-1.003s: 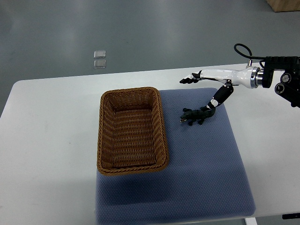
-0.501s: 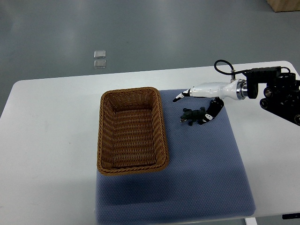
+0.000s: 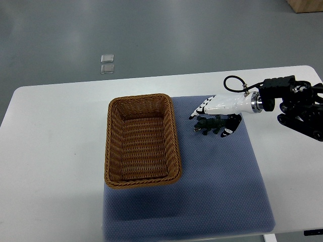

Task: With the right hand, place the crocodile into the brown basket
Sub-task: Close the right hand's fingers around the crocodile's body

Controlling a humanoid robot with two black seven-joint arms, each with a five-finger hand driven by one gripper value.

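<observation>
Right hand low over crocodile, fingers spread on far side, thumb on near side, not clamped; contact unclear. Crocodile flat on blue mat, just right of brown basket.

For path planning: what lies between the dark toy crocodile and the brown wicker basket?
Only a bare strip of blue textured mat, in the top view.

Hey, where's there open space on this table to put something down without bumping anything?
Open: the mat nearer than the crocodile and right of the basket, and the table left of the basket. Crowded: the mat's far end, where the right hand is over the crocodile beside the basket.
</observation>
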